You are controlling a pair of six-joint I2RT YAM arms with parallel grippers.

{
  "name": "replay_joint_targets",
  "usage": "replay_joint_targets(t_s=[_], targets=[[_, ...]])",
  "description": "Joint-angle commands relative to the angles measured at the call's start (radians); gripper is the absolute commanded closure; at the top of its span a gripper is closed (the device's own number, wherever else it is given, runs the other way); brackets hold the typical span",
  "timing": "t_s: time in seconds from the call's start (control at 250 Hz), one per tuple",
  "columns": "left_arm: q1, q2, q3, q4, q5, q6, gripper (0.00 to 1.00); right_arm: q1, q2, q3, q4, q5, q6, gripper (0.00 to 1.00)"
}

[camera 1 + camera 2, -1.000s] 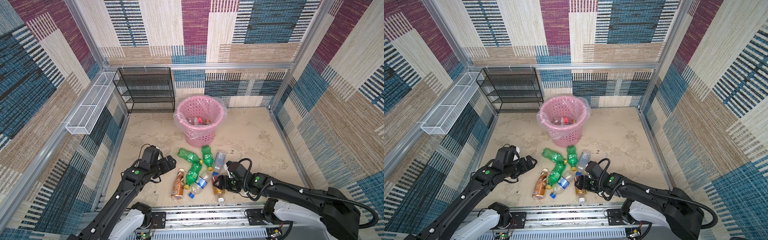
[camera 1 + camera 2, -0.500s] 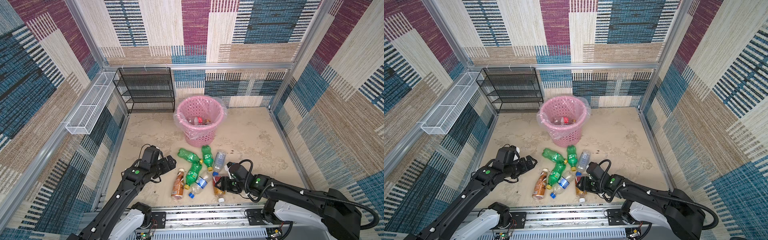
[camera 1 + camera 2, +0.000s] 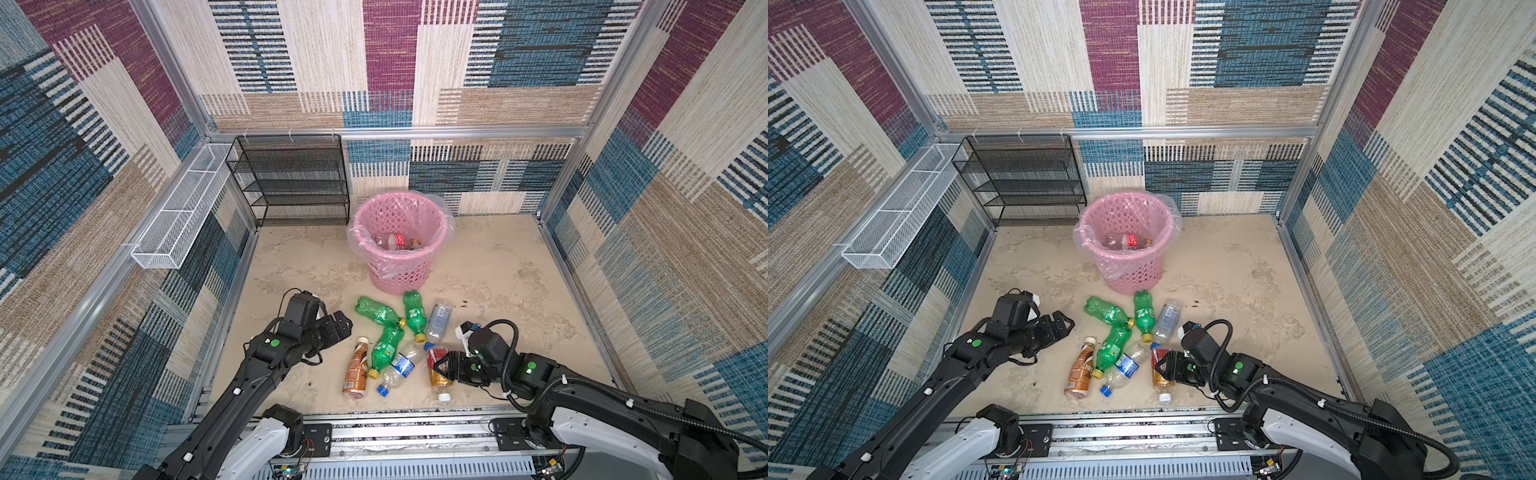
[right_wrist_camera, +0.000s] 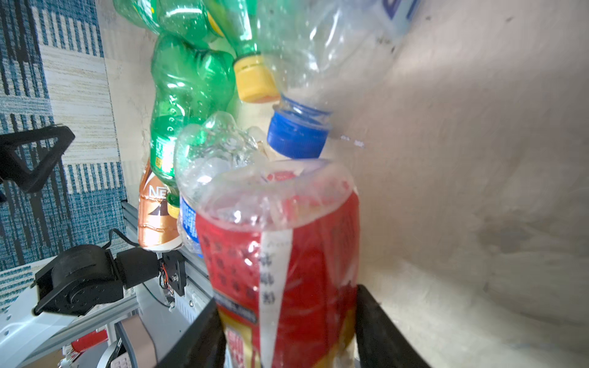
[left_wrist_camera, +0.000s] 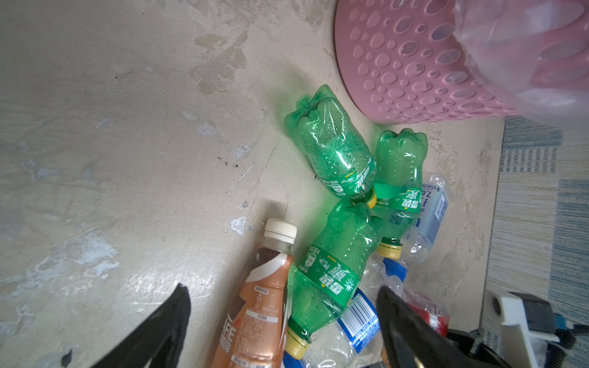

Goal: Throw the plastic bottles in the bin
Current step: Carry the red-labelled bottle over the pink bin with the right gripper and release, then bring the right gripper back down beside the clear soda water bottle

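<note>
Floor [image 3: 498,270], lower centre: seven bottles [image 3: 386,347] left, some in bin [image 3: 399,274]; my right gripper [image 4: 287,299] clamps red-labelled bottle [image 4: 280,248], left gripper [image 5: 283,290] gapes.

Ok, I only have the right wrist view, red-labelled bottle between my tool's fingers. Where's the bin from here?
Observer: Past the bottle pile from your red-labelled bottle, toward the back wall; the bin stands upright.
Operator: Anything in it already?
Observer: At least one clear bottle with a red label lies inside.
Operator: And the left tool?
Observer: The left tool is open and empty, left of the pile, near the orange bottle.
</note>
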Motion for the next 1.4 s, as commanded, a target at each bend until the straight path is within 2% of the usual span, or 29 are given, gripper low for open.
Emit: replay_joint_targets(t_s=[0.0, 0.32, 0.424, 0.504, 0.608, 0.692, 0.784, 0.868, 1.144, 1.396], targets=[[0.001, 0.004, 0.010, 0.024, 0.004, -0.008, 0.08, 0.000, -0.020, 0.025, -0.029, 0.045, 0.006, 0.41], [0.001, 0.002, 0.013, 0.020, 0.000, -0.006, 0.08, -0.046, -0.064, 0.116, -0.076, 0.098, -0.037, 0.42], [0.001, 0.005, 0.018, 0.023, 0.003, -0.006, 0.08, -0.119, -0.038, 0.214, -0.055, 0.097, -0.125, 0.42], [0.001, 0.016, 0.043, 0.016, 0.003, -0.004, 0.08, -0.205, 0.063, 0.418, -0.021, 0.080, -0.255, 0.42], [0.003, 0.042, 0.109, -0.001, 0.004, 0.007, 0.08, -0.230, 0.267, 0.858, -0.017, 0.133, -0.434, 0.39], [0.003, 0.058, 0.179, -0.039, 0.001, 0.022, 0.09, -0.230, 0.402, 1.153, -0.034, 0.164, -0.507, 0.25], [0.003, 0.043, 0.221, -0.078, -0.026, 0.033, 0.09, -0.234, 0.477, 1.285, -0.074, 0.188, -0.543, 0.11], [0.003, 0.009, 0.213, -0.090, -0.053, 0.035, 0.09, -0.233, 0.444, 1.213, -0.053, 0.197, -0.519, 0.08], [0.011, -0.020, 0.117, -0.071, -0.046, 0.020, 0.09, -0.241, 0.229, 0.761, -0.033, 0.207, -0.396, 0.08], [0.010, -0.017, 0.068, -0.039, -0.013, 0.004, 0.09, -0.242, 0.117, 0.390, 0.001, 0.100, -0.257, 0.13]])
